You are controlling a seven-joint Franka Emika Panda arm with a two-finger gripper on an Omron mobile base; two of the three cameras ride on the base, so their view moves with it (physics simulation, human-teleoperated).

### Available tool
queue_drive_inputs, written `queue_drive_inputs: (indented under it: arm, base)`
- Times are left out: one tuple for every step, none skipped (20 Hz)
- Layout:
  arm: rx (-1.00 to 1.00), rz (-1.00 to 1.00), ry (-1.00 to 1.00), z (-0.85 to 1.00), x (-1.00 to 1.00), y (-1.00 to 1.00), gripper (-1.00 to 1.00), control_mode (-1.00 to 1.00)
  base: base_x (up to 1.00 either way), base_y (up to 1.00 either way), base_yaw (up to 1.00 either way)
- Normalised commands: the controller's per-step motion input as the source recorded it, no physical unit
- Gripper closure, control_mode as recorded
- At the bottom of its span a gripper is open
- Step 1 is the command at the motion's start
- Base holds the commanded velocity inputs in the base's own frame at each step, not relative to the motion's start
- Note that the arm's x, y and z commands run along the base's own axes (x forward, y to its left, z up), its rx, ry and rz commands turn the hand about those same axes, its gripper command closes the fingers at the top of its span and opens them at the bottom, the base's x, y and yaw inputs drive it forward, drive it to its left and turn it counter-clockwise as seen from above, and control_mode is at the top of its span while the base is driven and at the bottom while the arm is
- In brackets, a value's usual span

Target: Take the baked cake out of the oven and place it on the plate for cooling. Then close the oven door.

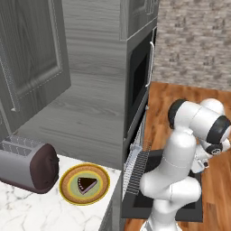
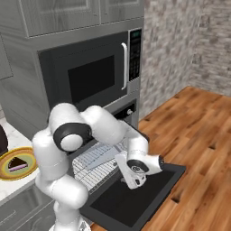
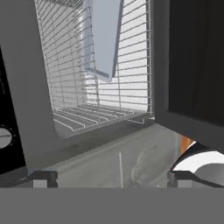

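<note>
In the left base view, one dark brown cake wedge (image 1: pixel 87 184) is seen on the round yellow-rimmed plate (image 1: pixel 103 189), beside the toaster (image 1: pixel 29 164) on the marbled counter (image 1: pixel 27 212).

In the right base view, the flat black oven door (image 2: pixel 135 198) is seen lying open, one wire rack (image 2: pixel 97 169) drawn out.

In the hand view, the gripper (image 3: pixel 111 178) is seen with fingers wide apart, nothing held, facing one grey tray (image 3: pixel 105 37).

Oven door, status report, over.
Gripper open, empty, low by the oven door. Door down, rack pulled out over it. Cake on plate.
</note>
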Motion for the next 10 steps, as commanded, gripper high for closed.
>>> queue_drive_inputs:
  arm:
    - [-0.04, 0.00, -0.37, 1.00, -0.59, -0.50, -1.00, -1.00]
    - [-0.06, 0.00, -0.37, 0.98, -0.48, -0.50, -1.00, -1.00]
    - [-0.09, 0.00, -0.38, 0.79, -0.40, -0.56, -1.00, -1.00]
    - [-0.11, 0.00, -0.40, 0.63, -0.35, -0.61, -1.00, -1.00]
    - [-0.12, 0.00, -0.35, 0.39, -0.21, -0.61, -1.00, -1.00]
    - [-0.13, 0.00, -0.33, 0.24, -0.20, -0.59, -1.00, -1.00]
    - [-0.13, 0.00, -0.31, 0.04, -0.16, -0.56, -1.00, -1.00]
    - [-0.12, 0.00, -0.27, 0.00, -0.11, -0.54, -1.00, -1.00]
    - [-0.11, 0.00, -0.25, 0.00, -0.10, -0.53, -1.00, -1.00]
    - [-0.10, 0.00, -0.23, 0.00, -0.04, -0.53, -1.00, -1.00]
  base:
    - [0.00, 0.00, 0.00]
    - [0.00, 0.00, 0.00]
    - [0.00, 0.00, 0.00]
    - [0.00, 0.00, 0.00]
    - [0.00, 0.00, 0.00]
    - [0.00, 0.00, 0.00]
    - [0.00, 0.00, 0.00]
    - [0.00, 0.00, 0.00]
    - [0.00, 0.00, 0.00]
    - [0.00, 0.00, 0.00]
